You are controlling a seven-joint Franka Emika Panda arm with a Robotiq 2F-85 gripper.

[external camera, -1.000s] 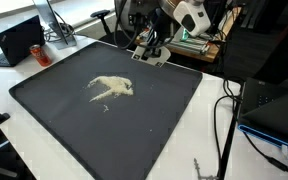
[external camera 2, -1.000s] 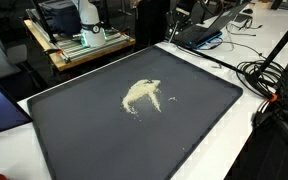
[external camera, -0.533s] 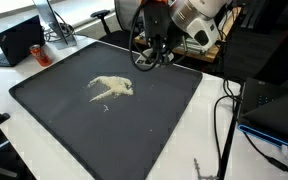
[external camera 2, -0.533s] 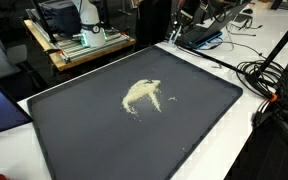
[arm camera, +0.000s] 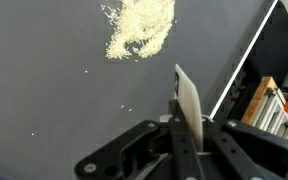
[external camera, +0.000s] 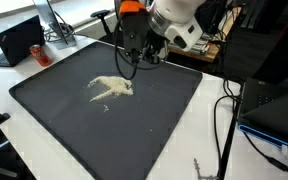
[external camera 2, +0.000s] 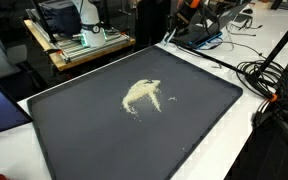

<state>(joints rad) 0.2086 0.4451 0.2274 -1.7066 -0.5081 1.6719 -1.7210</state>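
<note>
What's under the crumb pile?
The crumb pile lies straight on the dark mat; mat shows all round it. The patch beneath the thickest crumbs is covered.

your gripper [arm camera: 187, 132] pinched on pale flat blade [arm camera: 187, 95]; crumb pile [arm camera: 142, 28] up ahead on dark mat [arm camera: 44, 90], well apart

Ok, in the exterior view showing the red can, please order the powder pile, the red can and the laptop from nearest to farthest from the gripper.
1. The powder pile, on the black mat, a little below the gripper in the picture.
2. The red can, off the mat, toward the picture's left edge.
3. The laptop, just beyond the can, farthest away.
</note>
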